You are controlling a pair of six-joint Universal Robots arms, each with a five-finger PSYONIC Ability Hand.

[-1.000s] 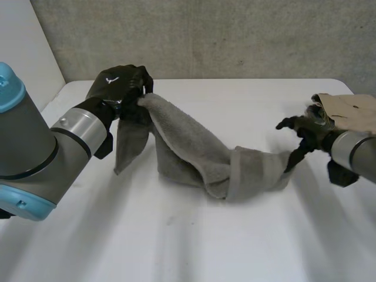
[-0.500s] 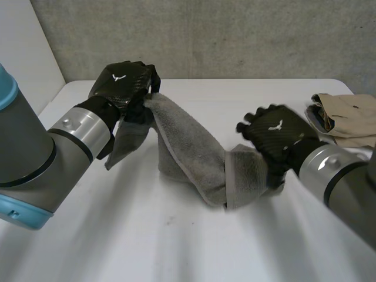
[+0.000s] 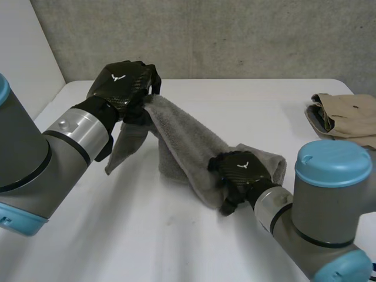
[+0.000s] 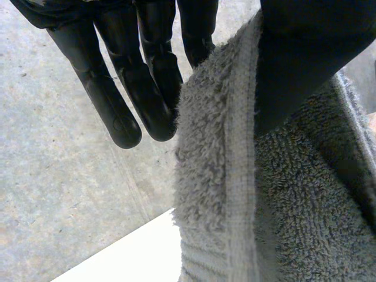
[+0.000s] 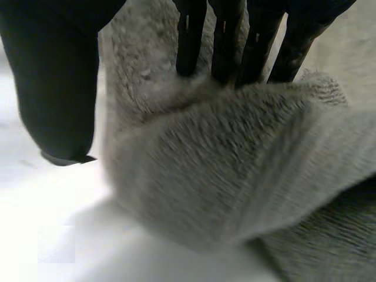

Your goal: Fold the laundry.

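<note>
A grey towel (image 3: pixel 188 141) hangs in a twisted band from my left hand (image 3: pixel 120 82), which is raised over the table's far left, down to a bunched heap in the middle of the table. In the left wrist view the thumb (image 4: pixel 305 53) pinches the towel's hemmed edge (image 4: pixel 223 176) against the fingers (image 4: pixel 147 88). My right hand (image 3: pixel 241 170) rests on the towel's low end. There its straight fingers (image 5: pixel 223 35) touch a thick fold of the towel (image 5: pixel 223 176), while the thumb (image 5: pixel 56 88) stands apart beside the cloth.
A folded beige garment (image 3: pixel 346 114) lies at the far right edge of the white table (image 3: pixel 147 235). A grey wall runs behind the table.
My right hand has swung in from the right edge of the table onto the towel's low end. The left hand has lifted its held edge slightly.
</note>
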